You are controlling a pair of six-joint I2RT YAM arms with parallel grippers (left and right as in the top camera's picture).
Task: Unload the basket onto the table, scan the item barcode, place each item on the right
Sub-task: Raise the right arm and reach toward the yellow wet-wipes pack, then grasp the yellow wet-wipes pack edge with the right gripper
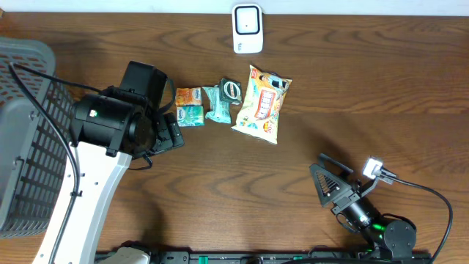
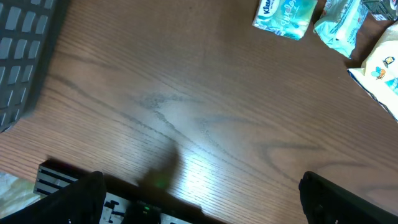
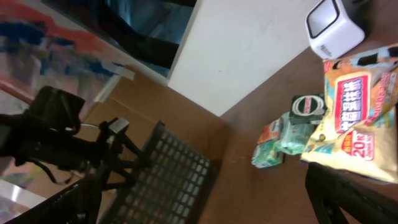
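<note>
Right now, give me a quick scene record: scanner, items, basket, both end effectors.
scanner: white unit, far table edge
items: snack bag, teal packet, orange tissue pack, teal tissue pack, clustered mid-table
basket: grey, by the left arm
left end effector: open, empty, beside teal tissue pack
right end effector: open, empty, apart from items
scan: not started

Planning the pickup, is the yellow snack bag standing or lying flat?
Lying flat: the snack bag shows its whole printed face to the overhead camera.
</note>
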